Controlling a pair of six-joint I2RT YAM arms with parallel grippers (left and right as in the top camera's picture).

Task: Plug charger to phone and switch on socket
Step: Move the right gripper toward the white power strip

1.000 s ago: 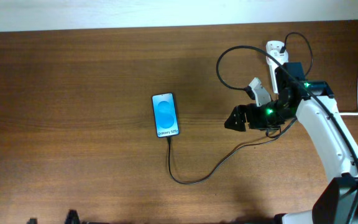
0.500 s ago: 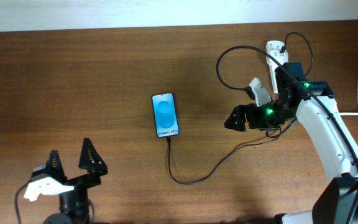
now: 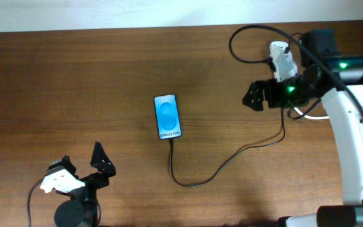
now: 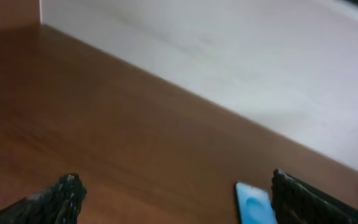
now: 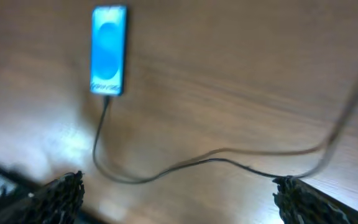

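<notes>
Centrally on the brown wooden table lies the phone, flat, its blue screen lit and its white text line at the end nearer the robot. At that same short edge the charger meets it. The thin black cable drops toward the table's near edge, bends in a tight curve, runs off to the right and climbs under the right arm. A further loop of it shows at the far side by the socket. Only a small white end of the socket is visible near the far right of the table, the rest being covered by the arm, so its switches and the charger's black plug cannot be made out. A thick white cord peeks out just beside the arm. The right gripper hovers just left of the socket, well apart from the phone, pointing left. Its blurred wrist view shows the two fingertips spread wide with nothing held, the phone and cable lying on the wood beneath. The left gripper sits at the near left corner, well apart from everything, its fingers likewise spread and empty. Its wrist view catches the phone low in the picture beside one fingertip.
</notes>
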